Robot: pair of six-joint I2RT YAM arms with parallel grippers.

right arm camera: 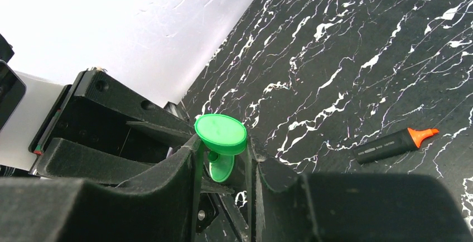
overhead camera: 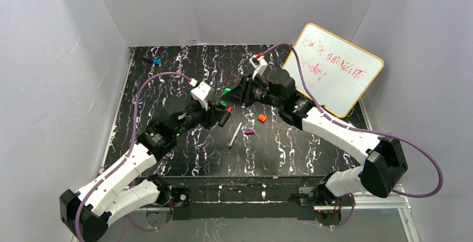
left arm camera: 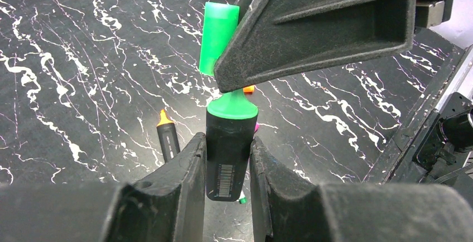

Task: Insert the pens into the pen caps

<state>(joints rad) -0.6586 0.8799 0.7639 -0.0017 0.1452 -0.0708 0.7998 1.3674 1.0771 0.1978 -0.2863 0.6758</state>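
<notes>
Centrally, left hand (left arm camera: 226,140) clamps green-tipped marker (left arm camera: 225,167), right hand (right arm camera: 223,146) clamps green cap (right arm camera: 221,132); table (overhead camera: 167,161) edges well away.

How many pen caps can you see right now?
3: green cap in the right gripper, orange cap on the table nearby, purple cap beside the white pen. A far blue item is unclear.

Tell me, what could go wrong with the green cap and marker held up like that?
First, in the left wrist view the bright green plastic cap sits off-centre from the tip of the stubby black green-tipped marker, so a push might jam tip against rim. Second, only the right jaws and left jaws hold them above the black marbled table; a jammed push could twist one loose, dropping it near the orange-tipped black marker lying below.
</notes>
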